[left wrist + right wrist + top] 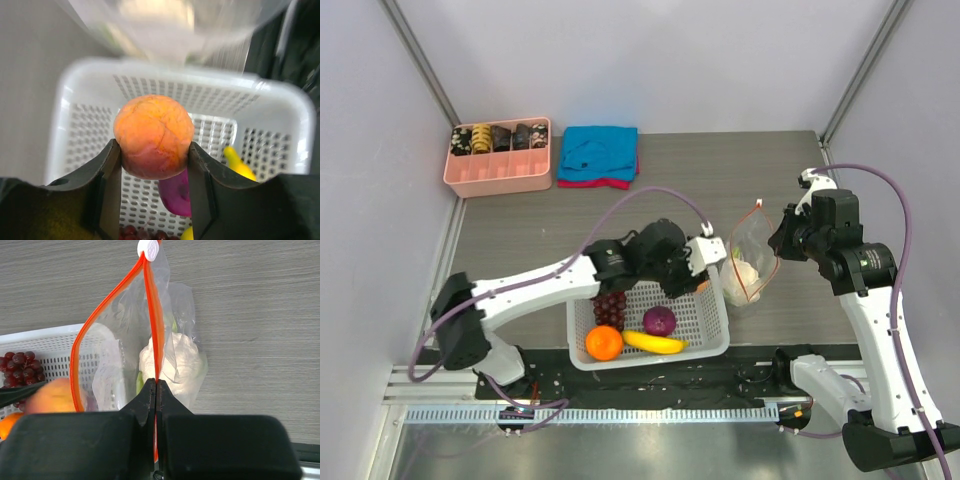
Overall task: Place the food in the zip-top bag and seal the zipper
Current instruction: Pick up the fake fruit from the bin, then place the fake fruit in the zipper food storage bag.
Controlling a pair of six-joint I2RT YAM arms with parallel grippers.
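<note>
Over the grey wood-grain table (720,170) — left gripper (152,150) clamps peach (153,130), right gripper (156,387) pinches zipper (153,315).

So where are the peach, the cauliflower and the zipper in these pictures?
peach (154,136), left wrist view, middle of its orange skin.
cauliflower (184,362), right wrist view, on its white head.
zipper (155,325), right wrist view, on the right-hand orange strip, midway up.
</note>
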